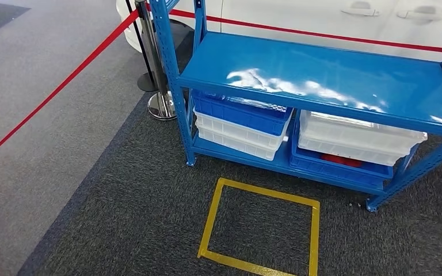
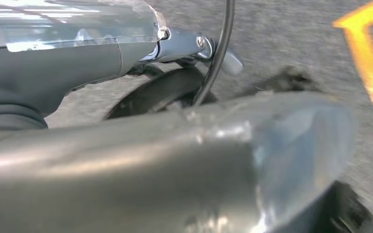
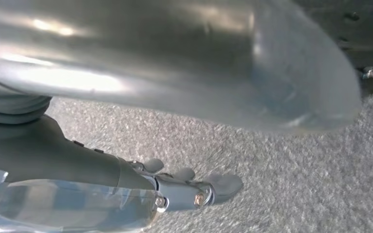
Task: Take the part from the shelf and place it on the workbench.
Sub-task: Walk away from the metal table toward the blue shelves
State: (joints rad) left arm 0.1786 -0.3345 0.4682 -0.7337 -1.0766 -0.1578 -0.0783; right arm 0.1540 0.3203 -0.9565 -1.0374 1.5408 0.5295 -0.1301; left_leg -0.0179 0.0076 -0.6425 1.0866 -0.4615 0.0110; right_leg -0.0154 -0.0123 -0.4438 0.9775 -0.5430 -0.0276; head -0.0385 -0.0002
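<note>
While our left hand and right hand hang with fingers extended and grasping nothing, the red part sits well beyond them, in the blue bin under white trays; reaching in risks snagging those.

Shelf: glossy bright blue frame and boards; lower board carries a blue crate over white crates, and a white crate in a blue crate with something red inside. Floor: dark speckled carpet with a yellow tape rectangle, beside lighter grey carpet. Barrier: red rope on a chrome post.
</note>
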